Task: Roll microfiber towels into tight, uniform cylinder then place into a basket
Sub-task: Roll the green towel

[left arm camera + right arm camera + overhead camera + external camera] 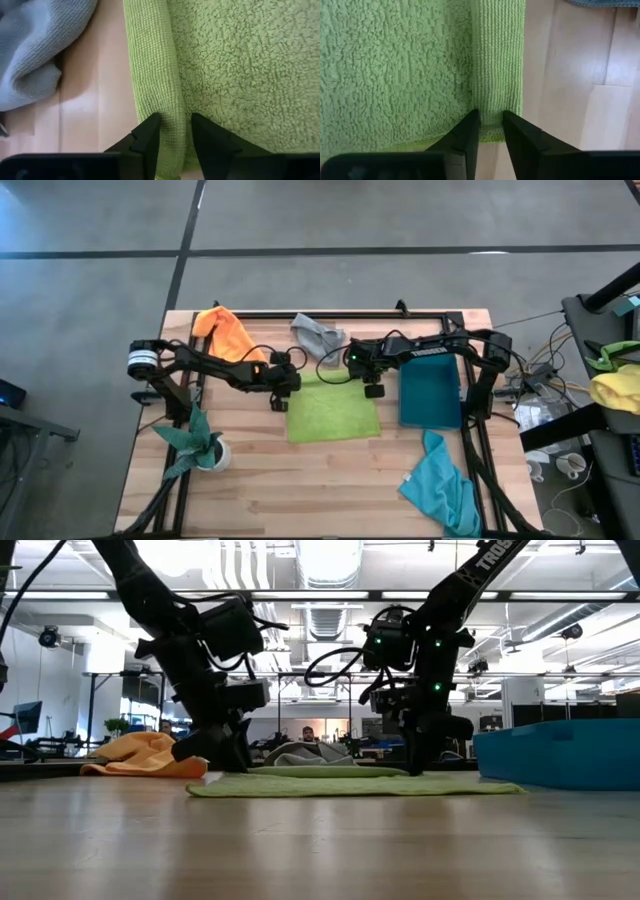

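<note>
Left hand (172, 131) and right hand (491, 127) — both part open around the lime green towel's (333, 415) folded far edge — basket (431, 398) alongside.

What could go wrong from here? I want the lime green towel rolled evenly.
Both the left gripper and right gripper are part open around only the thin folded edge of the lime green towel, so it could slip free. If they move unevenly, the roll may skew. The grey towel lies close and might snag.

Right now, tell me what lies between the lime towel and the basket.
In the high view, only a narrow strip of bare table separates the lime towel from the basket.
</note>
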Tool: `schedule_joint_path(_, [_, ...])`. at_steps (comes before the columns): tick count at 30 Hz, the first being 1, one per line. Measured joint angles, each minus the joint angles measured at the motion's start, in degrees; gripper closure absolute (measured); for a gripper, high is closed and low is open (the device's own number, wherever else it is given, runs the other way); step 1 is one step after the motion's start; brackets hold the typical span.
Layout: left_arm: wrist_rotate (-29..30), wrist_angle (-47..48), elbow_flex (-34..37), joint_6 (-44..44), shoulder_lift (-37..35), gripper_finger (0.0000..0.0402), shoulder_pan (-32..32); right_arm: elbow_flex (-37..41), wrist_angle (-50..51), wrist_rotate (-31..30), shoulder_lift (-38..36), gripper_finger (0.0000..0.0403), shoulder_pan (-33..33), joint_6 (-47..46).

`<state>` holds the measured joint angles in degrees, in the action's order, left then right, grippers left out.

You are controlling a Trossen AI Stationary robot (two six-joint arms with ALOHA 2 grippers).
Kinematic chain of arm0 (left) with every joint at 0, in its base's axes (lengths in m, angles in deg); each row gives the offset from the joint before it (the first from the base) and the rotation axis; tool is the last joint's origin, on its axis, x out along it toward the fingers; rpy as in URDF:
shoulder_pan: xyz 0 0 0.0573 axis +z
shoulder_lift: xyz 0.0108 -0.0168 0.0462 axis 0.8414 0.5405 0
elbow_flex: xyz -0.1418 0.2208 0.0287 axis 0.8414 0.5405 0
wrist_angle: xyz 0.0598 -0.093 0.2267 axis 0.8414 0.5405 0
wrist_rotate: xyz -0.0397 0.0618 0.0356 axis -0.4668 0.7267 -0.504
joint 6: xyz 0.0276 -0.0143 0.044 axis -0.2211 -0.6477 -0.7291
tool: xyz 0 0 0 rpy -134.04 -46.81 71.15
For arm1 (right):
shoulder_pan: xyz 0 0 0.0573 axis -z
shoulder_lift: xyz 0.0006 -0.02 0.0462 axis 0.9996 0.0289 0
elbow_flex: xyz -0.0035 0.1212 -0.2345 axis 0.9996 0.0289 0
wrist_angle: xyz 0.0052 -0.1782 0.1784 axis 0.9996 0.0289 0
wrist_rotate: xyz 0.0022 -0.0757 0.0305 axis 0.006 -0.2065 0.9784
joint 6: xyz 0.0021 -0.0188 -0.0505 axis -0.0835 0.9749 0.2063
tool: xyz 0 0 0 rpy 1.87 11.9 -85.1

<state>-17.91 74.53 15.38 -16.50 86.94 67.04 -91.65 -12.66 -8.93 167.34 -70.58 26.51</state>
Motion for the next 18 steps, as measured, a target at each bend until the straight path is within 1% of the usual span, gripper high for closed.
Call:
schedule_joint_path(3, [-1.7,0.2,-0.1,0.1,-0.7,0.0275,0.2,0.0,0.0,0.0,0.0,0.0314,0.0,0.0])
schedule_joint_path(7, [-2.2,1.4,-0.2,0.2,-1.2,0.0223,0.6,0.0,0.0,0.0,0.0,0.0314,0.0,-0.1])
schedule_joint_path(9, [-2.5,4.6,-1.0,0.3,-1.6,0.0196,0.7,0.0,0.0,0.1,0.0,0.0314,0.0,-0.2])
schedule_joint_path(12, [-2.6,11.3,-2.5,0.2,-3.3,0.0165,0.7,0.0,0.0,0.1,0.0,0.0314,0.0,-0.3])
schedule_joint_path(15, [-3.6,13.2,-3.4,0.3,-6.4,0.0154,1.1,0.0,0.1,0.2,0.0,0.0314,0.0,-0.9])
schedule_joint_path(18, [-4.1,12.2,-3.5,4.0,-8.8,0.0152,2.1,0.0,0.1,0.1,0.0,0.0314,0.0,-1.3])
